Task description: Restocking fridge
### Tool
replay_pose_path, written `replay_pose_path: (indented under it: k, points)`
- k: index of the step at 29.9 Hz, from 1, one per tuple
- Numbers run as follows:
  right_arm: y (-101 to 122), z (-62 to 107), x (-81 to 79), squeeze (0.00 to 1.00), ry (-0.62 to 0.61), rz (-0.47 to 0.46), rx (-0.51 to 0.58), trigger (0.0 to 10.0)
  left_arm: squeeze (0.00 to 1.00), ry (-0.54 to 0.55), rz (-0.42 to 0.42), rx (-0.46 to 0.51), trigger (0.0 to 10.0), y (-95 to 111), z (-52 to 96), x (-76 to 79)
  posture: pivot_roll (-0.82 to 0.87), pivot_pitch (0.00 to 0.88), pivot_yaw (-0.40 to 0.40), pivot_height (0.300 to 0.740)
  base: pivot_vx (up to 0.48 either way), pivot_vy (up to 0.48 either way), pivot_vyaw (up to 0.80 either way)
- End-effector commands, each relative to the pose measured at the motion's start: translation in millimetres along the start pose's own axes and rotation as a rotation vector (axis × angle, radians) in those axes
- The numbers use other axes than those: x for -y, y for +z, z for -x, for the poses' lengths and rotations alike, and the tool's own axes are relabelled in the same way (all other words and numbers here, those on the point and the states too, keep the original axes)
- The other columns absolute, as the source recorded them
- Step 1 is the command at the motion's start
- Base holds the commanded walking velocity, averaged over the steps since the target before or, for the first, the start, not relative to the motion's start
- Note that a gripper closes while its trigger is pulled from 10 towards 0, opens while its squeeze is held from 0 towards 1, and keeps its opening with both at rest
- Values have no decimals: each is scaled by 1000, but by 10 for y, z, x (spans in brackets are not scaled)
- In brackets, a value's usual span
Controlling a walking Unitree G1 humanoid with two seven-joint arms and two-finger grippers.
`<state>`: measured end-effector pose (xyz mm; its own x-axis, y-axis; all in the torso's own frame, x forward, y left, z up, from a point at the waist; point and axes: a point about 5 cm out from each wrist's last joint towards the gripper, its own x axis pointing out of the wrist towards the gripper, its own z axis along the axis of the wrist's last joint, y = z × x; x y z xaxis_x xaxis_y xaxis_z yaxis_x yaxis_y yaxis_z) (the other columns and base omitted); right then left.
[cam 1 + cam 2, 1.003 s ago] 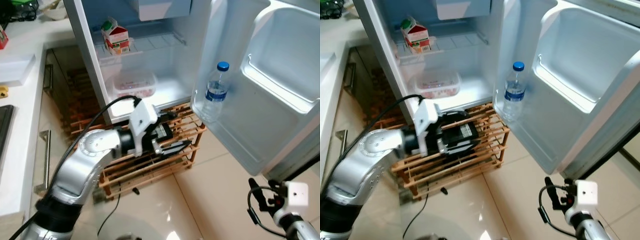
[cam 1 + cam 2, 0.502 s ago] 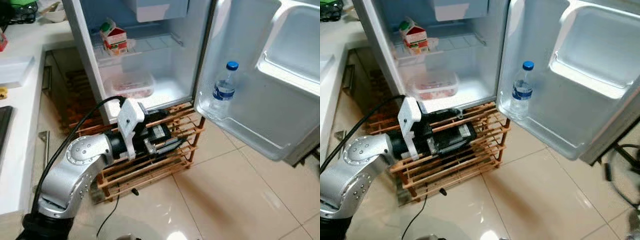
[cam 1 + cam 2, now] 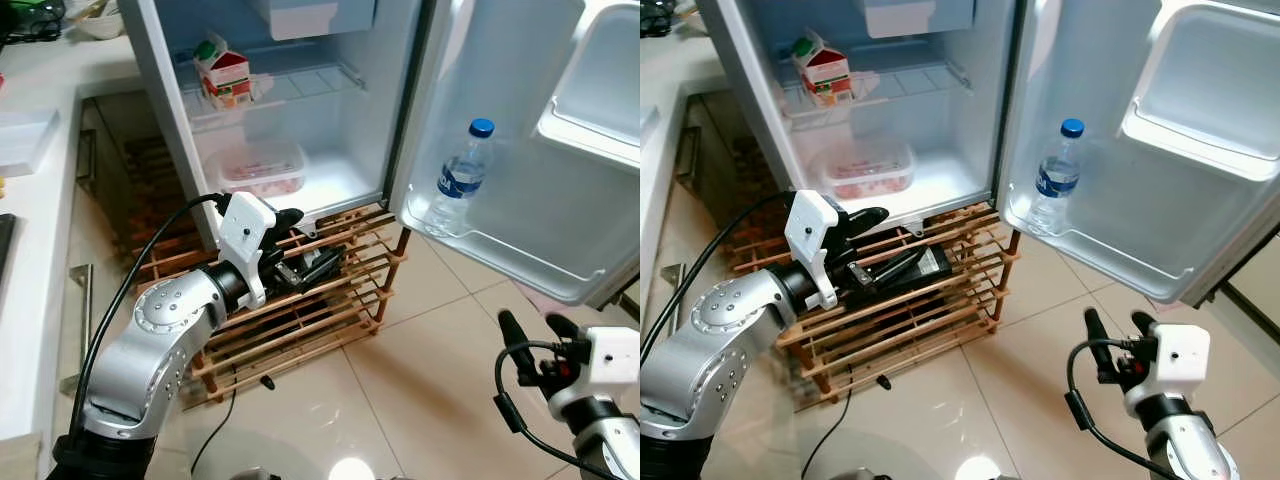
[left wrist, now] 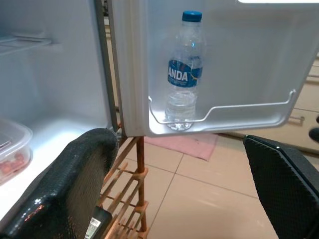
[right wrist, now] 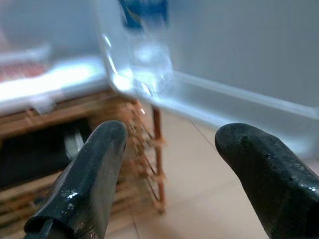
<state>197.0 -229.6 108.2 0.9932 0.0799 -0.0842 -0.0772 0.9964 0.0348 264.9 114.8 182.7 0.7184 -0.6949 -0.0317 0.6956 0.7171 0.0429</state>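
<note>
With the water bottle [image 3: 461, 177] now standing in the fridge door shelf [image 3: 500, 255] at two o'clock, our left tool [image 3: 300, 245] has pulled back spread and empty, right tool [image 3: 535, 335] spread at four o'clock.

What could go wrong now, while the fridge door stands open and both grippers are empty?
The water bottle stands alone in the door shelf; a bump from the right gripper below might tip it. The left gripper, low by the wooden rack, could catch its slats or the cable on the floor.
</note>
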Motion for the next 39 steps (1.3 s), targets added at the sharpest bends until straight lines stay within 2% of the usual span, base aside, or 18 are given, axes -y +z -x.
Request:
replay_pose_path:
  k: [1,2,3,6,9,12,21,26,34,37,39]
  points:
    - [204,-127,-100,0,65,-7,66,10000,0,24,-21,13,10000,55,-9,2,-28,24,0,740,0,0,0]
    - [204,-127,-100,0,65,-7,66,10000,0,24,-21,13,10000,55,-9,2,-28,24,0,740,0,0,0]
    - [492,-320,-217,0,132,-16,163,10000,0,36,-15,24,10000,73,-15,9,-22,24,0,740,0,0,0]
    - [772,-489,-306,0,181,-3,249,10000,0,41,-15,22,10000,69,-21,19,-19,22,0,740,0,0,0]
    - [890,-582,-320,0,198,-4,266,10000,0,43,-20,16,10000,63,-28,26,-19,21,3,740,0,0,0]
    - [1008,-760,-309,0,211,31,248,10000,0,46,-16,20,10000,70,-56,32,-19,17,6,740,0,0,0]
    - [1291,-1229,-242,0,244,54,220,10000,0,40,-21,29,10000,97,-112,41,-9,0,10,740,0,0,0]
    - [1418,-1364,-200,0,225,67,237,10000,0,41,-28,36,10000,119,-115,43,1,0,0,740,0,0,0]
    - [1508,-1410,-65,0,157,56,264,10000,0,43,-27,35,10000,111,-81,59,9,0,-4,740,0,0,0]
    - [1523,-1406,23,0,123,52,271,10000,0,40,-25,35,10000,110,-80,69,9,0,0,740,0,0,0]
    - [1554,-1382,155,0,68,58,281,10000,0,33,-25,36,10000,115,-86,75,6,0,7,740,0,0,0]
